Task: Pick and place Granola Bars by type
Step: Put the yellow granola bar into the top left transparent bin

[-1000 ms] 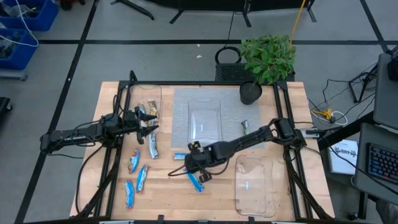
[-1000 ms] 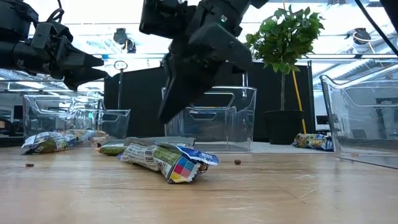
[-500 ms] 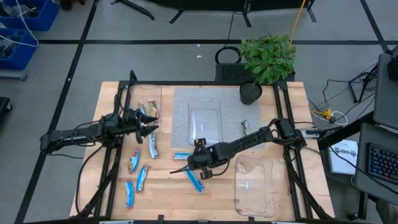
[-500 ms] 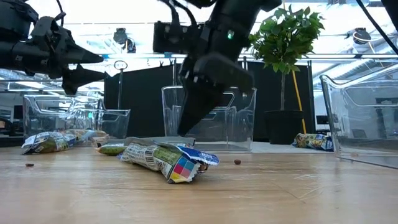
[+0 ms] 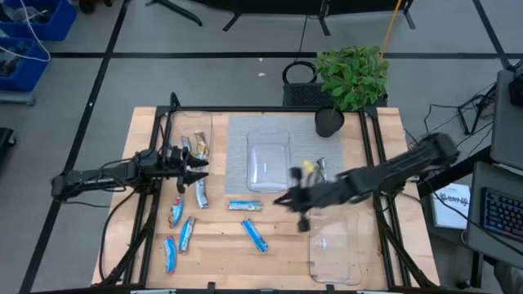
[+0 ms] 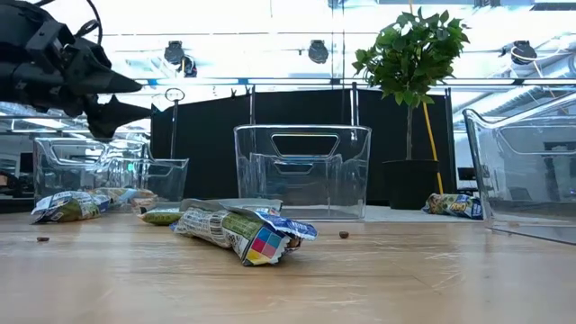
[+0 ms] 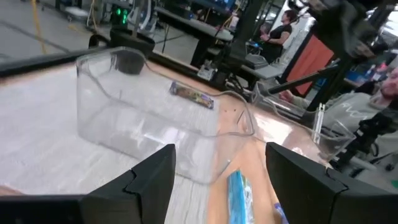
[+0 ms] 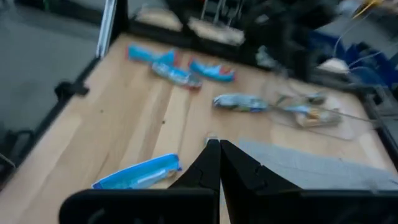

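Observation:
Several blue granola bars (image 5: 255, 235) lie on the wooden table, two near the middle and three at the near left (image 5: 176, 211). A silver bar (image 5: 201, 194) lies beside my left gripper, and tan bars (image 5: 196, 145) rest in the far-left clear tray (image 5: 206, 122). My left gripper (image 5: 194, 170) hovers open and level at the left, holding nothing. My right gripper (image 5: 286, 198) is blurred, raised above the table right of centre. Its fingers (image 8: 214, 165) are shut with nothing between them, and a blue bar (image 8: 140, 173) lies on the table below.
A clear tray (image 5: 270, 159) stands on a grey mat at the centre, another (image 5: 335, 241) at the near right. A silver bar (image 5: 320, 166) lies right of the centre tray. A potted plant (image 5: 351, 77) stands at the far edge. People show beyond the table in the left wrist view.
My right gripper has risen from just above the blue bars near the table's middle and swung toward the right edge, out of the low view, its fingers shut and empty. The bars stay on the table. My left gripper has rolled a little in place.

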